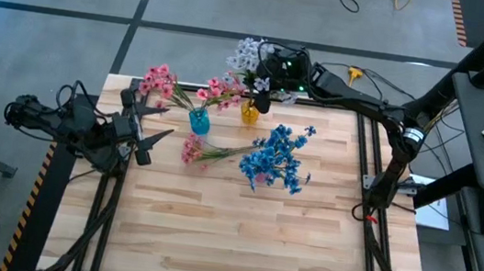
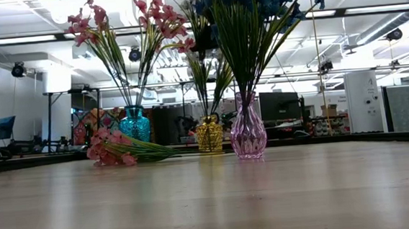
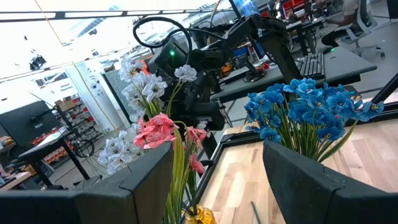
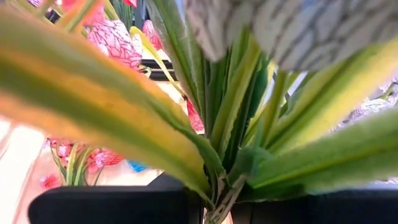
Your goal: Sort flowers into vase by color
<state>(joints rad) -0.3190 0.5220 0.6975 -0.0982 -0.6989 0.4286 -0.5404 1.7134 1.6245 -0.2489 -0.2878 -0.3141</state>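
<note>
Table: wooden, carrying three vases. Blue spray stands in the pink vase; pink sprays in the teal vase; one pink spray lies loose beside it. Right tool is clenched on the white-lavender spray over the yellow vase; lower the stems straight, release only when seated. Left tool is released, waiting at the table's left edge.

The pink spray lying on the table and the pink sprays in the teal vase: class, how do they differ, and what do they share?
Pose: the loose pink spray lies flat on the table, while the pink sprays in the teal vase stand up and fan outward.
Support: the loose spray rests on bare wood; the others have their stems inside the teal vase.
Task state: the loose spray is not yet sorted; the vased ones are.
Shared: pink blooms on thin green stems.
</note>
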